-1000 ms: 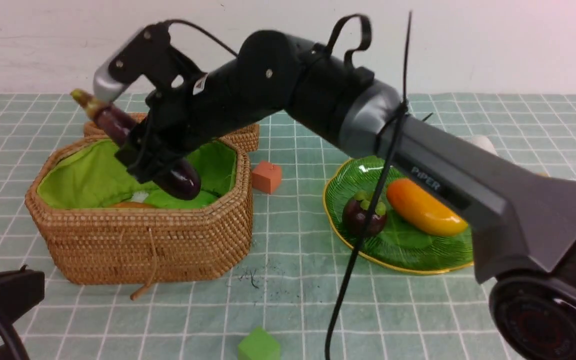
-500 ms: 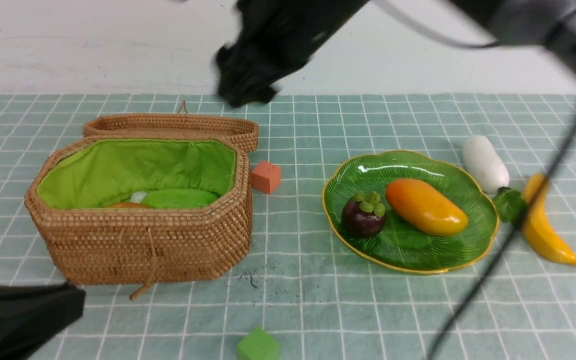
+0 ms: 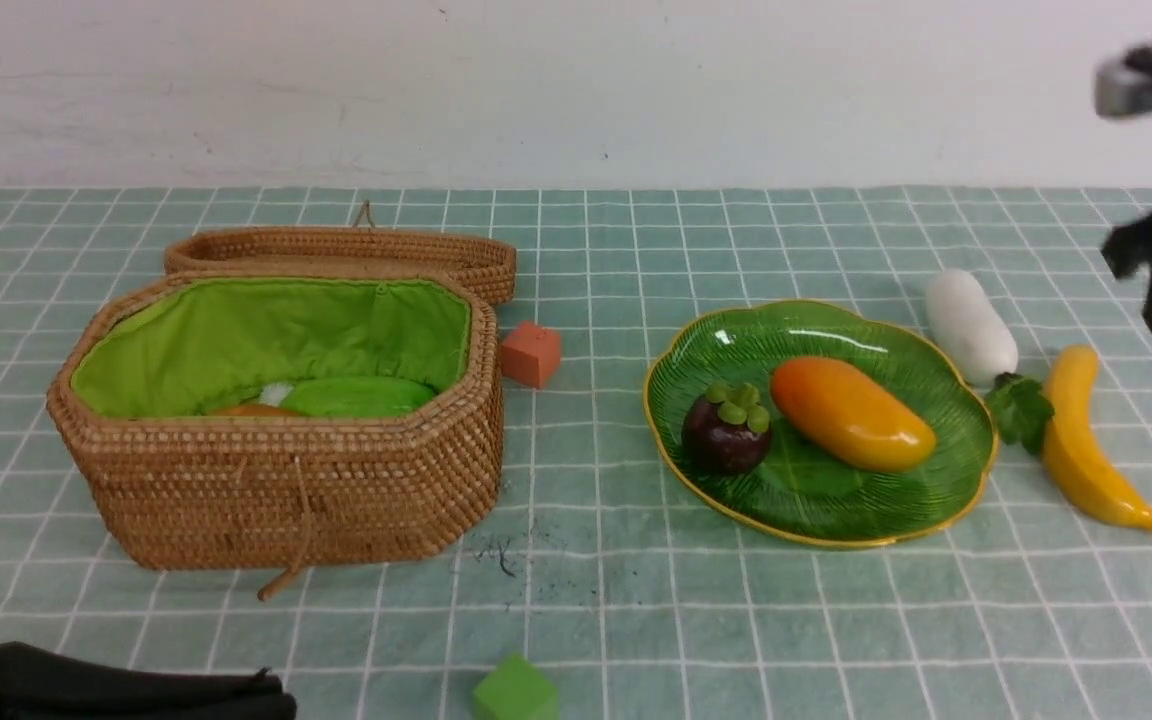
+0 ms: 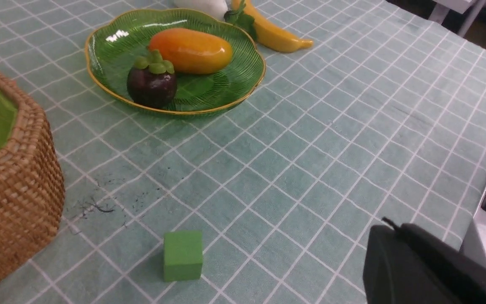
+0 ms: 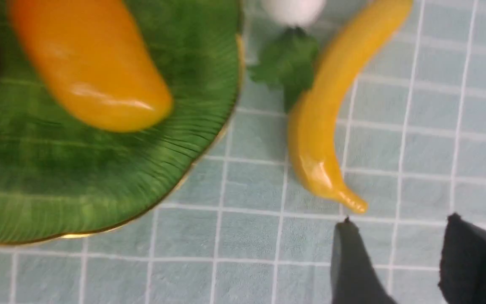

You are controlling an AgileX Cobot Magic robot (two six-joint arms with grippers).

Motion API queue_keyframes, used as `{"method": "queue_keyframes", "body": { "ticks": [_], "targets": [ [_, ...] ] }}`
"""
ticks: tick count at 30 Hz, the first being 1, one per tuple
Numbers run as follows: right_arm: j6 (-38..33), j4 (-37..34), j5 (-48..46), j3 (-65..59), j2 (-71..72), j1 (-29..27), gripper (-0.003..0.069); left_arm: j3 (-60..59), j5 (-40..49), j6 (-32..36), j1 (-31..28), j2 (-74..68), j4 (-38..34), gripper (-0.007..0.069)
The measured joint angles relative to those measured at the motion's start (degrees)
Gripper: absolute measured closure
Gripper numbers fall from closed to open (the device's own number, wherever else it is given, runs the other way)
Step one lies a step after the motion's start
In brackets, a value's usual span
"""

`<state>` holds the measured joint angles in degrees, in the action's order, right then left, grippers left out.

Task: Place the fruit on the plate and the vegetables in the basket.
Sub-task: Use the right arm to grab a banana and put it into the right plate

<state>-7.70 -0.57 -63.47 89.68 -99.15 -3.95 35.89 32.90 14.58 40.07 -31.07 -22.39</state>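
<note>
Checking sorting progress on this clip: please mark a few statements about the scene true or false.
1. The mango and mangosteen lie on the plate. True.
2. The banana is on the plate. False: it lies on the tablecloth beside the plate.
3. The radish is in the basket. False: it lies on the tablecloth beside the banana.
4. The basket's lid is open. True.
5. The right jaws grip the banana. False: they stand apart, empty.

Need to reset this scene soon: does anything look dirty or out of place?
Just in front of the basket, dark specks and a squiggly mark soil the cloth. The radish and banana lie unsorted on the cloth beside the plate.
</note>
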Motion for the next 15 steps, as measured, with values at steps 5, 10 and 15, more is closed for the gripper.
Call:
{"method": "queue_keyframes", "body": {
  "ticks": [5, 10, 15],
  "targets": [
    [-4.9, -11.5, 16.7, -10.1, -4.6, -6.7, 0.0160, 0.0, -0.1, 0.5, 0.0, 0.0, 0.0, 0.0637],
    [-9.3, -14.4, 19.9, -10.3, -9.2, -6.9, 0.0129, 0.0, -0.2, 0.5, 0.0, -0.1, 0.0, 0.0637],
    [-12.6, -15.2, 20.5, -10.3, -13.9, -6.8, 0.0126, 0.0, -0.2, 0.5, 0.0, -0.1, 0.0, 0.0637]
  ]
}}
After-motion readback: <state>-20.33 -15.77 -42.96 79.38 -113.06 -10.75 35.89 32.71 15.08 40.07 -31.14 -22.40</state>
